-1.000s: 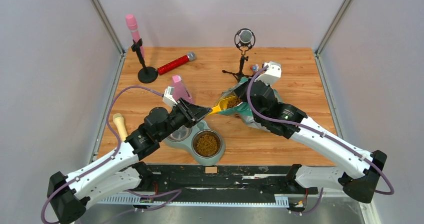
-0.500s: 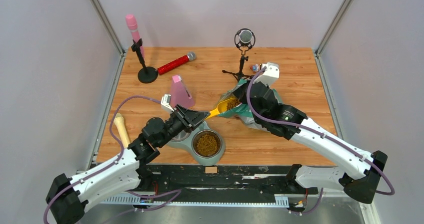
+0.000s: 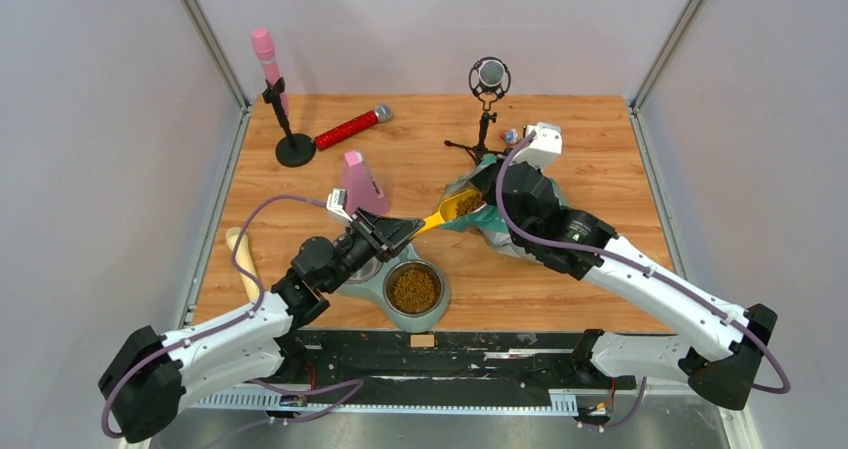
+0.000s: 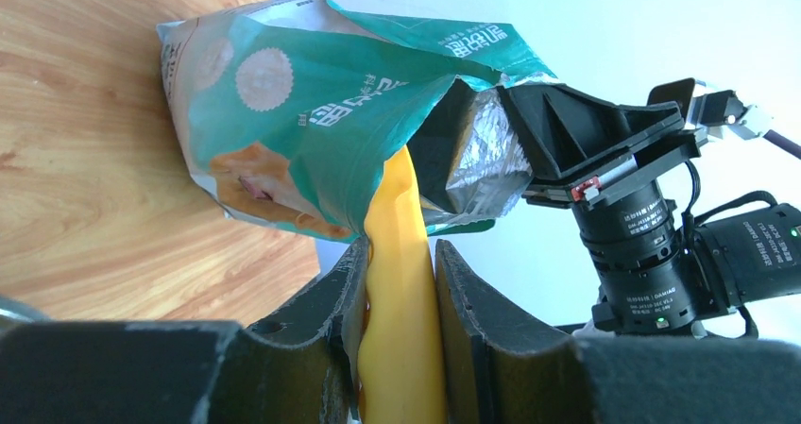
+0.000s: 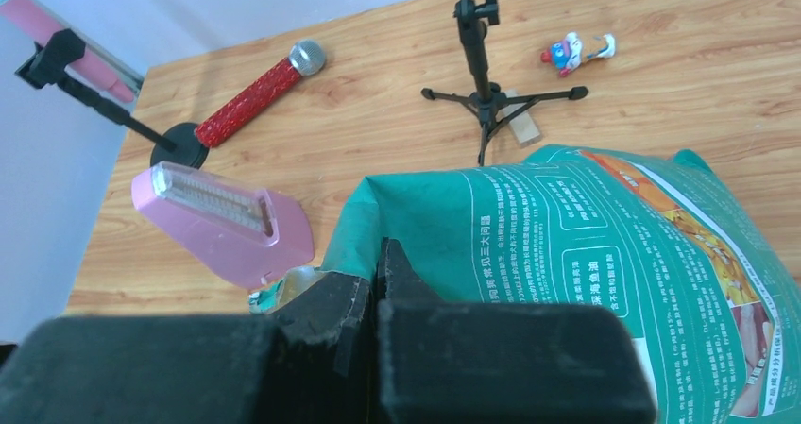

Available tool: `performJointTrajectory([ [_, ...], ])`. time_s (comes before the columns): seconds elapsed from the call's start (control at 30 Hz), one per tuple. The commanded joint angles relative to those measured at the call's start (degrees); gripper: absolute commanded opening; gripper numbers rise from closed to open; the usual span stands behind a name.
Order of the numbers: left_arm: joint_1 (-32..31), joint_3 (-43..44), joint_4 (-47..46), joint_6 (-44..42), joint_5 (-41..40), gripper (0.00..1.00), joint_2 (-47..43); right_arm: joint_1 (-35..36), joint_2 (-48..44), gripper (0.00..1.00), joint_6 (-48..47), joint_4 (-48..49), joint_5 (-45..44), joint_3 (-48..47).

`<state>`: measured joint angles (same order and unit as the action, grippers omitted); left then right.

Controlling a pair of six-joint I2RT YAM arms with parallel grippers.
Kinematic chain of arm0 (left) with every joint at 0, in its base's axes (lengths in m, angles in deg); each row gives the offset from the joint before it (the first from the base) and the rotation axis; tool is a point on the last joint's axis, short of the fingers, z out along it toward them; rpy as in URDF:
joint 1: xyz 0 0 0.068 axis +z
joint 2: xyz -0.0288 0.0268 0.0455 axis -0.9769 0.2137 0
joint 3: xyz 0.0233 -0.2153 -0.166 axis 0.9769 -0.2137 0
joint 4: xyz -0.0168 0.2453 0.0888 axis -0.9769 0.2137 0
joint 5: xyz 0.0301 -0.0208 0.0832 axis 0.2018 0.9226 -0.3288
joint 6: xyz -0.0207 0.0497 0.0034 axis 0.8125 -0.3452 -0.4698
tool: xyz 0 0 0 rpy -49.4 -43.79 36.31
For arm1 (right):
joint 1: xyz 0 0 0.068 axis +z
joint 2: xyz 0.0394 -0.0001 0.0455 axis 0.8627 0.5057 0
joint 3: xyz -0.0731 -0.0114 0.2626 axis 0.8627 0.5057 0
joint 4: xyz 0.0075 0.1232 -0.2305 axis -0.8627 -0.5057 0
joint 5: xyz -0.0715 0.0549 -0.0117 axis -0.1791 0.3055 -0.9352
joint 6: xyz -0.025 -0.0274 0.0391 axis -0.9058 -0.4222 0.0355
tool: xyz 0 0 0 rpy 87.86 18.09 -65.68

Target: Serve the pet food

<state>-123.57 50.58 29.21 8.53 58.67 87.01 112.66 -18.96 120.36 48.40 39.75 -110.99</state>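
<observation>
Now: left gripper (image 4: 401, 282), clamped on the scoop (image 3: 455, 207) handle, arm dropped lower; scoop stays at the bag (image 3: 490, 231) mouth, loaded with kibble (image 3: 467, 204); right gripper (image 5: 373, 292) pinches the bag's edge; bowl (image 3: 440, 291) awaits this load.

**Stuff you can't actually see here**

Left wrist cam: the yellow scoop (image 4: 401, 282) vanishes bowl-first into the bag (image 4: 312, 112) at 12 o'clock, and its handle runs off the bottom edge. Overhead, the left gripper (image 3: 405, 231) covers most of the double feeder (image 3: 350, 287)'s 9 o'clock bowl. The tiny figure (image 3: 511, 135) at the bag's 1 o'clock is too small to make out in detail overhead.
</observation>
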Motion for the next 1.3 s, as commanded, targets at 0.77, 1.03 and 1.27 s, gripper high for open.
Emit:
performJointTrajectory([
  [0.77, 0.38, 5.30, -45.70, 10.42, 1.77, 0.00, 29.92, -1.23, -4.37, 0.00, -2.15, 6.30, -5.35, -2.53],
  [1.03, 0.38, 3.81, -44.14, 9.58, 1.67, 0.00, 26.06, -1.22, -5.11, 0.00, -2.25, 6.24, -6.57, -1.87],
  [1.27, 0.38, 2.76, -33.73, 7.04, -1.51, 0.00, 15.71, -1.26, -5.28, 0.00, -2.41, 6.27, -6.43, -1.80],
])
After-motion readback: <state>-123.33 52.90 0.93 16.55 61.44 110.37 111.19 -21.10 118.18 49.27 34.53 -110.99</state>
